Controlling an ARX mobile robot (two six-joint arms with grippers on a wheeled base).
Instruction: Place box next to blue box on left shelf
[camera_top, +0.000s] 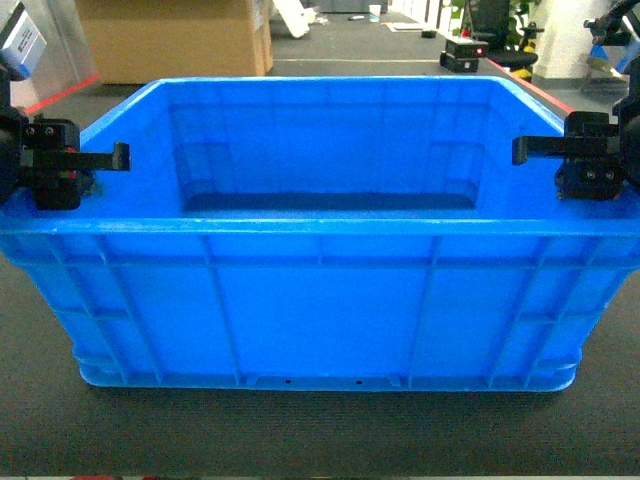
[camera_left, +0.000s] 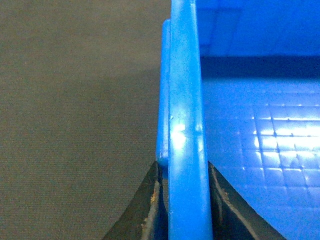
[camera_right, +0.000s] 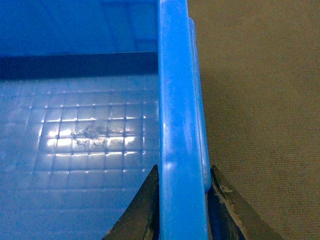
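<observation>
— Right, what've we got on the head cam?

— Big rectangular bright-blue plastic crate (camera_top: 320, 300) sitting square in the middle on dark grey carpet-like floor (camera_top: 300, 430), ribs down the near side, thick rim all round. Nothing inside it.

— Grippers?

— Left gripper (camera_top: 118, 156) is on the crate's left rim, right gripper (camera_top: 522, 150) on the right rim, approx. level w/ each other, black housings outboard of the walls.

— Closed on it or just hovering?

— Wrist cams settle that. Left wrist: rim (camera_left: 186, 150) runs straight up the frame between the two dark fingers (camera_left: 145, 215), one each side, both pressed against the plastic. Pinching the rim. Right wrist, same story mirrored: rim (camera_right: 180, 150) clamped between the fingers (camera_right: 227, 212), inner one over the gridded crate bottom (camera_right: 85, 135), outer one over the floor.

— Scuffs on that bottom?

— Yep, small scratched patch w/ glare on the right wrist view.

— Any shelf in view?

— Can't make one out. Background has a brown cardboard box (camera_top: 170, 40) top left, a red floor line (camera_top: 60, 92), some black equipment (camera_top: 462, 52) further back. Crate's on the floor, well short of all that.
</observation>
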